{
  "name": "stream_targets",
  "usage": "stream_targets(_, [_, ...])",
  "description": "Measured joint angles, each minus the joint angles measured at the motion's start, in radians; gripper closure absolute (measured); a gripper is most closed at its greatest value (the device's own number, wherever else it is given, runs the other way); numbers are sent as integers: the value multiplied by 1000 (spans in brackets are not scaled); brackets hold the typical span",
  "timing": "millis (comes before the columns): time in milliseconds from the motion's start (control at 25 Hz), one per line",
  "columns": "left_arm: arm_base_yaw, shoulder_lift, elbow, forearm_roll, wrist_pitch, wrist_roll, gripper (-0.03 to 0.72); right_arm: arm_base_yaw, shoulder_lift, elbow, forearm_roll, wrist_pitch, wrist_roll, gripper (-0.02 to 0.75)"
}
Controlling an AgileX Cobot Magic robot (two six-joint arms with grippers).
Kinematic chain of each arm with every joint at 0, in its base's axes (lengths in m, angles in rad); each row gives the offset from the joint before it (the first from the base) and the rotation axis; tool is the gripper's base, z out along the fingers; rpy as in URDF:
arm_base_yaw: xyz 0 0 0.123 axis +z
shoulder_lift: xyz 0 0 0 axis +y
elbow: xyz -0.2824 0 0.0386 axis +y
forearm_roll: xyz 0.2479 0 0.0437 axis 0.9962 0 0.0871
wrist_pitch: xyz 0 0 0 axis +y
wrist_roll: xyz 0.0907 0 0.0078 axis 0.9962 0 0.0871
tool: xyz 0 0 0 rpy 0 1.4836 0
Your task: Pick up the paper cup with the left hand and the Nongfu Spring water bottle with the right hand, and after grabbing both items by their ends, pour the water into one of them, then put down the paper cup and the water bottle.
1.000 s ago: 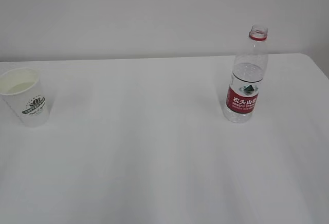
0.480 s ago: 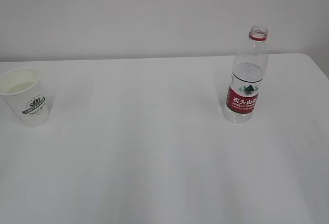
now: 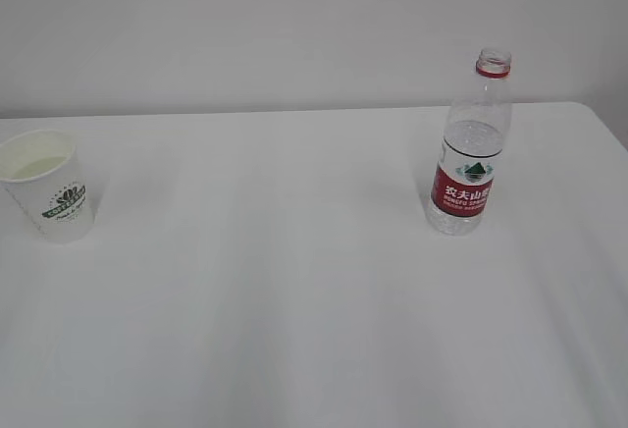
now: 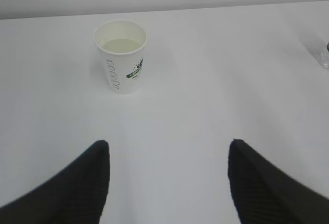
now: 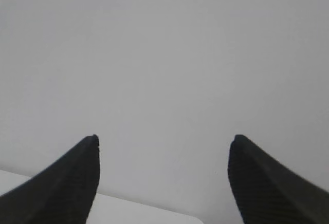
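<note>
A plain white wall backs the white table (image 3: 314, 300), which fills most of what we see. Taking the bottle (image 3: 469, 153) as our landmark: it stands upright and uncapped toward the table's far right, and we judge it has been set down there. The cup (image 3: 51, 185) stands upright far to the bottle's left, at the table's left edge, with water (image 4: 121, 44) inside, so pouring looks done. Our left hand (image 4: 168, 154) hangs released, its 2 fingers spread, with the cup well ahead. Our right hand (image 5: 164, 147) is likewise spread and empty, facing only the wall, bottle unseen.
</note>
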Motion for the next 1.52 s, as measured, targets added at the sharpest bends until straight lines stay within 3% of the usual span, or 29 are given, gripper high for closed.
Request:
stream_targets(240, [0, 0, 0, 0, 0, 0, 175, 0, 0, 0, -274, 71, 258, 147])
stream_targets(560, [0, -2, 0, 0, 2, 2, 176, 0, 0, 16, -778, 180, 771, 147])
stream_targets(760, [0, -2, 0, 0, 2, 2, 176, 0, 0, 16, -973, 260, 962, 147])
stream_targets(960, [0, -2, 0, -5, 2, 2, 191, 0, 0, 9, -1419, 373, 1425, 147])
stream_targets(1040, [0, -2, 0, -5, 2, 2, 194, 0, 0, -19, -1530, 451, 1576, 147])
stream_targets(1200, [0, -2, 0, -5, 2, 4, 196, 0, 0, -110, -1617, 623, 1697, 147])
stream_targets(1520, [0, -2, 0, -5, 2, 4, 204, 0, 0, -166, -1626, 849, 1758, 147])
